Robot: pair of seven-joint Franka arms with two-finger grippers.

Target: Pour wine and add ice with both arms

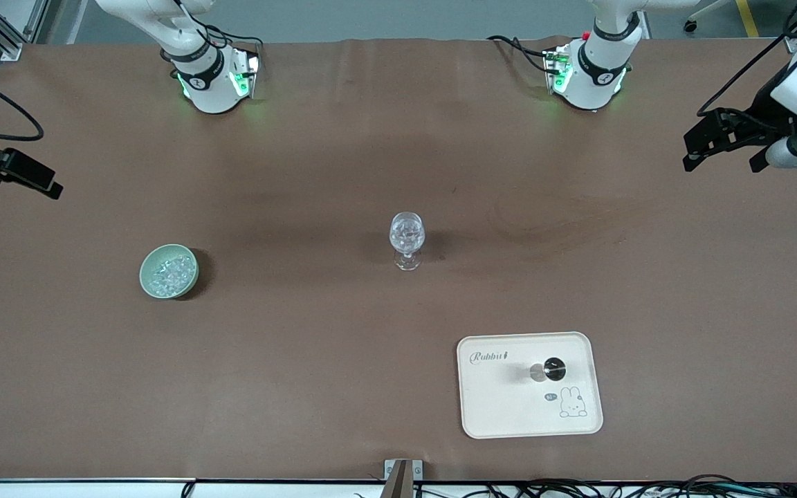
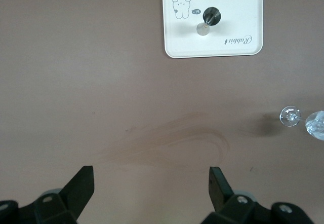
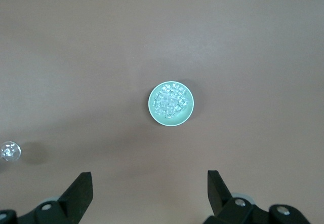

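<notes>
Both arms wait high at surface ends. Left gripper (image 2: 149, 183) and right gripper (image 3: 149, 183): fingers spread, empty. Ice (image 1: 171, 271) heaped in green bowl (image 1: 151, 259); wine glass (image 1: 407, 238) mid-surface, bottle (image 1: 549, 370) upright on tray (image 1: 481, 408). Risk: off-centre grab topples bottle; slippery lumps scatter.

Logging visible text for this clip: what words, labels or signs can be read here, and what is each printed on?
"Rabbit": script word printed on the cream rectangular plastic tray, beside a rabbit drawing.
A small dark oval label next to the rabbit on that tray: too small to read.
Nothing else carries readable text.
</notes>
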